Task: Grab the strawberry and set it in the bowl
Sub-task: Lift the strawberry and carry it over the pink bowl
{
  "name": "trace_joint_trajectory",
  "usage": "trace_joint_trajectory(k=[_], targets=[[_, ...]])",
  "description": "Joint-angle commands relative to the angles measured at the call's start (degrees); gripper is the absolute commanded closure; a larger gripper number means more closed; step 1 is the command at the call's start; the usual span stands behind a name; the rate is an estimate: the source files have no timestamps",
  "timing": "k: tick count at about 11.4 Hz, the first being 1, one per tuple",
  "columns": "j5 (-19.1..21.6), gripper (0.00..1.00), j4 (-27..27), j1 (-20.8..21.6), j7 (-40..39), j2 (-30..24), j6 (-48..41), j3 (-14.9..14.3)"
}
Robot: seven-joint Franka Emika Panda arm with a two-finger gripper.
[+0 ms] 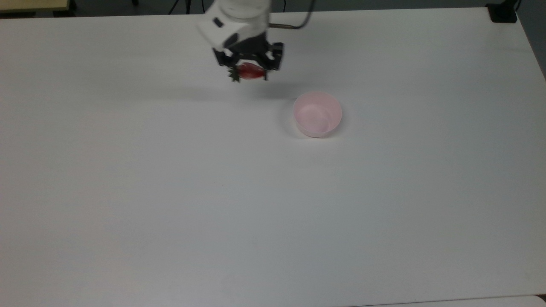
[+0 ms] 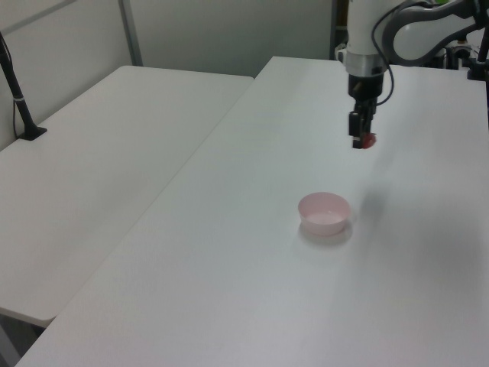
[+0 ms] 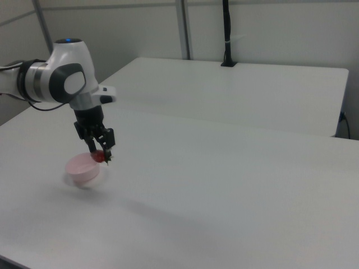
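My gripper [image 1: 250, 71] [image 2: 362, 141] [image 3: 101, 157] is shut on the red strawberry [image 1: 250, 72] [image 2: 369, 141] [image 3: 99, 157] and holds it well above the table, its green cap toward the top view's left. The pale pink bowl [image 1: 318, 114] [image 2: 325, 212] [image 3: 84, 168] stands empty on the white table [image 1: 213, 192]. In the top view the strawberry hangs up and to the left of the bowl. The left view has it above and a little right of the bowl, and the right view has it over the bowl's right rim.
A second white table [image 2: 99, 168] [image 3: 241, 89] adjoins this one. A black post [image 2: 19, 99] [image 3: 227, 33] stands on the second table. A black clamp [image 1: 502, 12] sits at the top view's upper right corner. Cables [image 1: 294, 23] trail from the arm.
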Motion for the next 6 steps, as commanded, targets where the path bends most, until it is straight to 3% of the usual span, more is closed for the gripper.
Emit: trace_joint_trajectory(k=[1, 3, 6], targets=[[0.02, 0.58, 8.5, 0.84, 10.16, 9.1, 0.5, 5.27], [-0.25, 0.58, 8.51, 1.72, 15.69, 11.65, 3.74, 7.91], [-1.56, 0.57, 8.59, 3.3, 20.54, 13.77, 7.18, 8.62]])
